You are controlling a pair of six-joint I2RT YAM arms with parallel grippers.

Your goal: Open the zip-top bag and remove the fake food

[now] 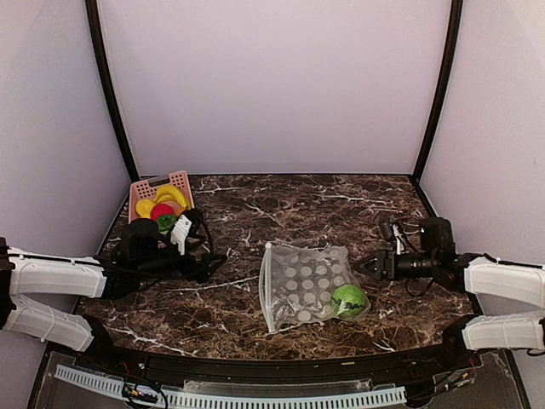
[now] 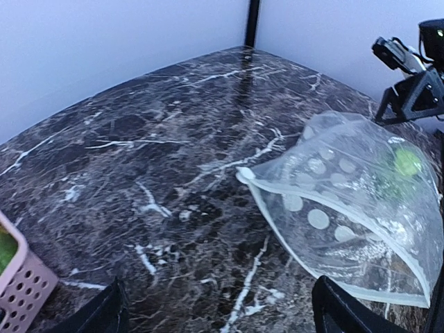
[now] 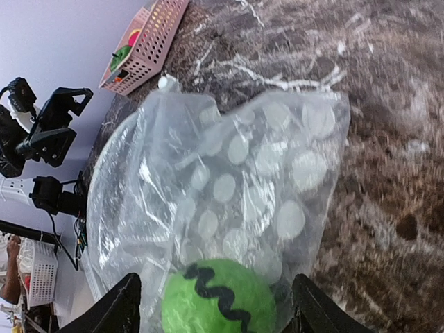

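Note:
The zip-top bag (image 1: 302, 285) lies flat mid-table, clear with pale dots, its white zip strip toward the left. One piece of fake food, a bright green ball (image 1: 348, 300) with a black zigzag, sits inside its right corner. My right gripper (image 1: 363, 266) hovers open just right of the bag. In the right wrist view the bag (image 3: 229, 166) fills the frame, and the green ball (image 3: 218, 298) sits between the spread fingers of my right gripper (image 3: 216, 309), still under plastic. My left gripper (image 1: 215, 258) stands open left of the bag, apart from it. In the left wrist view the left gripper (image 2: 218, 316) is over bare marble, with the bag (image 2: 347, 208) to its right.
A pink perforated basket (image 1: 157, 183) at the back left holds a yellow banana, a red ball and a green piece (image 1: 162, 209). The basket's corner (image 2: 24, 291) shows in the left wrist view. White walls and black posts ring the marble table (image 1: 255, 213).

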